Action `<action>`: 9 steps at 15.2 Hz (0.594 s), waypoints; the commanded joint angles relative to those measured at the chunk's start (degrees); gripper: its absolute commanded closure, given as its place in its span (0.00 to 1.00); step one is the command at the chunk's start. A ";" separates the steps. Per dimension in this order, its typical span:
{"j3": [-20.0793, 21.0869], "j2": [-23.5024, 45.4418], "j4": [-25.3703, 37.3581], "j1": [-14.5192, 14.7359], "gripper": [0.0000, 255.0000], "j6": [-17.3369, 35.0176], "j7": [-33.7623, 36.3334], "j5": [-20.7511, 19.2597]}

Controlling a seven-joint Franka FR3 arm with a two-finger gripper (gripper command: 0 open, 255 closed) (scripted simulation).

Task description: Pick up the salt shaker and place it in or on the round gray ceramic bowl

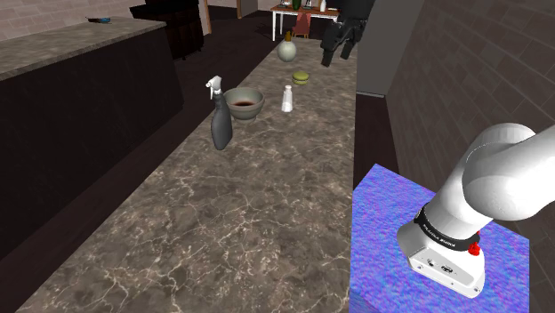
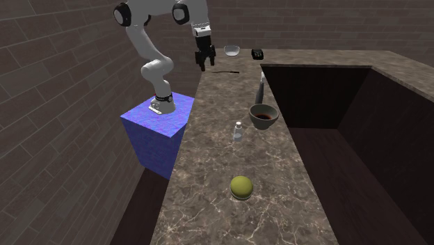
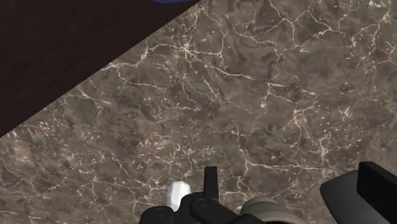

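Salt shaker point(image 1: 287, 98), small, white, capped, stands upright on the brown marble counter point(image 1: 267, 204), near the round grey bowl point(image 1: 243, 103), at its right in the shoulder view; black gripper point(image 1: 336, 53) hangs high, fingers apart. Second exterior view: white arm point(image 2: 149, 42) arches from the blue stand point(image 2: 163, 129), gripper pointing down, well apart from the shaker. Wrist view: marble beneath

Counter point(image 1: 267, 204) under me looks like polished stone: dark brown, white veins, smooth with a soft sheen. My arm point(image 1: 507, 178) has smooth glossy white shells that look like plastic, and my gripper point(image 2: 204, 66) is plain matt black. The bowl point(image 1: 243, 102) reads as smooth grey ceramic. The salt shaker point(image 1: 287, 99) is pale and smooth, material's anyone's guess. The spray bottle point(image 1: 221, 123) looks like dark plastic with a white trigger. Walls point(image 1: 471, 62) are rough brick. The stand point(image 1: 382, 222) has a mottled blue-purple skin.
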 commanded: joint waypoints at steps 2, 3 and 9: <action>-1.13 5.11 0.56 -0.39 0.00 5.03 -1.17 -0.54; -1.48 6.93 0.97 -0.49 0.00 6.56 -1.52 -0.64; -3.49 18.46 5.08 -1.03 0.00 14.76 -3.76 -0.63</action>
